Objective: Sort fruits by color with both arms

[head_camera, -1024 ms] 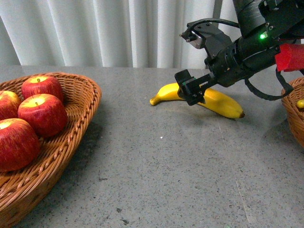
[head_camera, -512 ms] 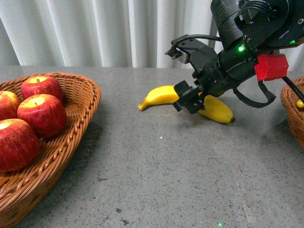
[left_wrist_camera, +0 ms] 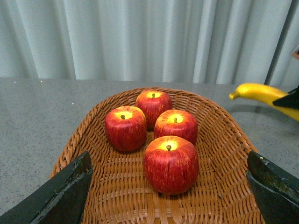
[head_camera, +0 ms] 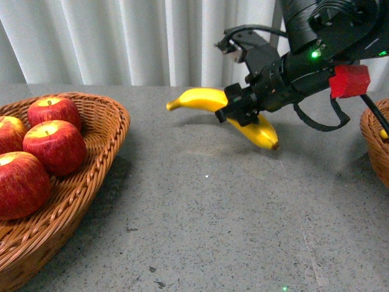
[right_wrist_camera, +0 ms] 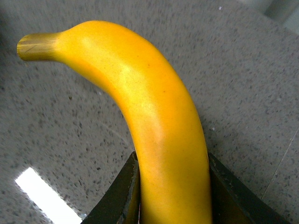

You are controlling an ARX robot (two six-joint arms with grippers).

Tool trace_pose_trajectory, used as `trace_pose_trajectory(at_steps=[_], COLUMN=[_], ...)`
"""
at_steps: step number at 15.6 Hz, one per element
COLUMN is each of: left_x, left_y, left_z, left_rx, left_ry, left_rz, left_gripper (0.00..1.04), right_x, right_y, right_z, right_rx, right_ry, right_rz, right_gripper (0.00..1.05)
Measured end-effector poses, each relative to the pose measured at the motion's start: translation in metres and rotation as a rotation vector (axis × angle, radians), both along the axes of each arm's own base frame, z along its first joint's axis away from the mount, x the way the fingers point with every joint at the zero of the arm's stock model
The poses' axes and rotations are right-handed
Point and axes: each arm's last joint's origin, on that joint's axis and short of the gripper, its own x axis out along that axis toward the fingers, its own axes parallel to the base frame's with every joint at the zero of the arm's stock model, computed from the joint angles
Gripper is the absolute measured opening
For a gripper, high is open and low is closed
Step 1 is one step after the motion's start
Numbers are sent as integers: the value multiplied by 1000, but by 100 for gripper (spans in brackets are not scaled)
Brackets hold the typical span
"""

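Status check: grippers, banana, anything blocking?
Right gripper shut on banana, lifted off table. Left gripper open over apples. Nothing blocking.

Right pincer grips banana above table

No readable text, labels, brands, numbers or signs in any view.
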Motion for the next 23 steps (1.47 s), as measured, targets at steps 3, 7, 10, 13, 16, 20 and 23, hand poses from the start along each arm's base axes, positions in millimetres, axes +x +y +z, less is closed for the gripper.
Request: trace_pose_trajectory(at_steps=[3, 7, 10, 13, 16, 20, 23], left_x=[0, 0, 0, 0, 0, 0, 0], left_y=[0, 0, 0, 0, 0, 0, 0], left_z=[0, 0, 0, 0, 0, 0, 0], left_rx=[0, 0, 0, 0, 0, 0, 0], left_ry=[0, 0, 0, 0, 0, 0, 0], left_rz=[0, 0, 0, 0, 0, 0, 0], left_gripper=[98, 98, 98, 98, 98, 98, 98], right_x=[-6, -30, -87, -144, -166, -181, -183], right_y=[-23, -74, -155, -232, -238, -240, -216], right_z=[29, 74, 71, 61, 39, 54, 83], right_rx=[173, 338, 338, 151, 68, 32, 131], right_ry=[-60, -141, -61, -76, 10, -31, -123], right_rz=[-41, -131, -266, -411, -404, -394, -315], right_gripper=[32, 32, 32, 32, 32, 67, 100])
